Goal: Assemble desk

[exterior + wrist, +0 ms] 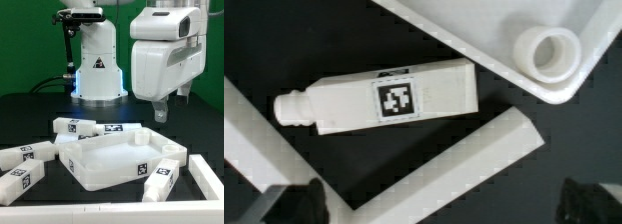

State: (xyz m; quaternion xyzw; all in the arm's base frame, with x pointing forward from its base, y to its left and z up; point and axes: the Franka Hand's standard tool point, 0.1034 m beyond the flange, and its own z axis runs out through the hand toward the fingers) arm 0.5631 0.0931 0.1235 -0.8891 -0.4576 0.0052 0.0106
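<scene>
The desk lies in loose parts. Its white rimmed tabletop panel point(112, 162) rests in the middle of the black table. In the wrist view one corner of the tabletop point(491, 30) shows with a round socket point(551, 50). A square white leg point(384, 97) with a black-and-white tag lies flat beside that corner; it is the leg point(163, 178) at the panel's front right. Three more legs point(76, 127) point(27, 154) point(18, 182) lie on the exterior view's left. My gripper point(173, 104) point(446, 205) hangs open above the right side, holding nothing.
The white robot base point(98, 65) stands at the back. The marker board point(116, 129) lies behind the panel. A white angled rail point(455, 160) point(205, 175) runs under the gripper and along the front and right edges.
</scene>
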